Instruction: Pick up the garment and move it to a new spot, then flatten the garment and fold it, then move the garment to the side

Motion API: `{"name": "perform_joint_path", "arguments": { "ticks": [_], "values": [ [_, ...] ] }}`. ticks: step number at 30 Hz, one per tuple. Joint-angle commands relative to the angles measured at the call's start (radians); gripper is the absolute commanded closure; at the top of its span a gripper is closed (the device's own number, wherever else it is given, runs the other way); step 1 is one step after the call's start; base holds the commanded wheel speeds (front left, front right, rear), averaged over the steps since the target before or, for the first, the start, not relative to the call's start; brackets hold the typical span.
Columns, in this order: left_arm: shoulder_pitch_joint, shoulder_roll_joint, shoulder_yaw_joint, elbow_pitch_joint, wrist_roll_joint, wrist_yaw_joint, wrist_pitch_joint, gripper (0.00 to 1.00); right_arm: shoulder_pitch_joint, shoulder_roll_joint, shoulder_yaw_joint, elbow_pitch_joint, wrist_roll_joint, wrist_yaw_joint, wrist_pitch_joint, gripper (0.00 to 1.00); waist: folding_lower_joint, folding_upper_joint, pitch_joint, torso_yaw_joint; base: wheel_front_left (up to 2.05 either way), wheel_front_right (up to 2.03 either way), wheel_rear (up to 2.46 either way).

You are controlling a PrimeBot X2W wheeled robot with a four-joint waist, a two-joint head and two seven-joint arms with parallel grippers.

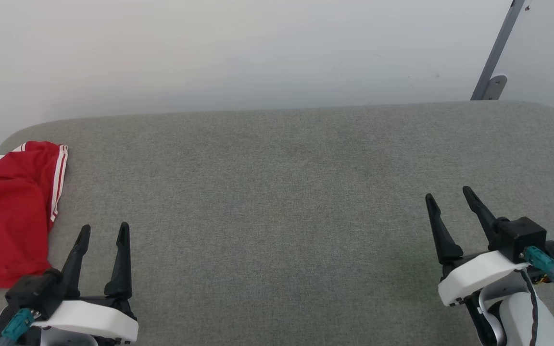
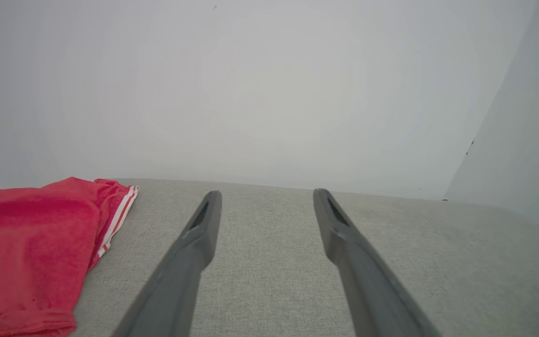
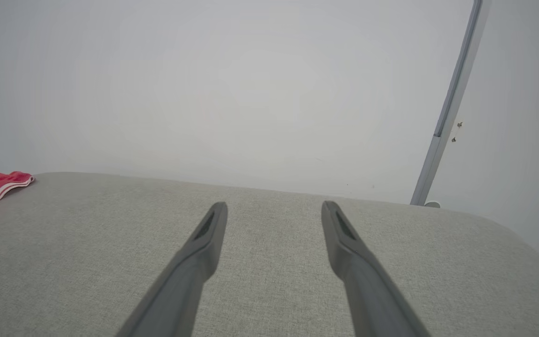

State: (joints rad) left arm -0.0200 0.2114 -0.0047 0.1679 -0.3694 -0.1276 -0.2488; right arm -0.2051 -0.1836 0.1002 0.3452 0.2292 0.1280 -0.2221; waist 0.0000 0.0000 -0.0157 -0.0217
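While left gripper point(image 1: 105, 226) and right gripper point(image 1: 447, 192) gape, garment point(image 1: 7, 211) bunched on table point(image 1: 277, 192)

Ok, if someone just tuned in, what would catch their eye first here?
The red garment, bunched at the left edge of the grey fabric surface. Then the left hand and right hand, both open and empty, low at either side.

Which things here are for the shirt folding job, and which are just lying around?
For the job:
red shirt, bunched up at the far left
left pincer, open
right pincer, open
grey table to fold on

Just there:
metal bar, leaning at the back right
white wall
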Motion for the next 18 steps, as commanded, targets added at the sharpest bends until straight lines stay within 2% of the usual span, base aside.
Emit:
{"name": "perform_joint_path", "arguments": {
  "ticks": [1,6,18],
  "values": [
    [0.001,0.005,-0.002,-0.006,0.016,-0.003,-0.009,0.0,-0.005,0.0,0.001,-0.002,-0.022,0.005,-0.012,0.0,0.0,0.0,0.0,0.0,0.0,0.0,0.0],
    [0.0,0.009,-0.003,-0.006,0.041,-0.003,-0.019,0.0,-0.004,-0.001,-0.005,0.001,-0.062,0.005,-0.023,0.0,0.0,0.0,0.0,-0.001,0.0,0.0,0.0],
    [-0.001,0.007,0.007,-0.002,0.019,-0.003,-0.018,0.0,0.01,0.006,-0.024,-0.006,-0.073,0.005,-0.033,0.0,0.0,0.0,-0.001,-0.001,0.0,0.0,0.0]
  ]
}}
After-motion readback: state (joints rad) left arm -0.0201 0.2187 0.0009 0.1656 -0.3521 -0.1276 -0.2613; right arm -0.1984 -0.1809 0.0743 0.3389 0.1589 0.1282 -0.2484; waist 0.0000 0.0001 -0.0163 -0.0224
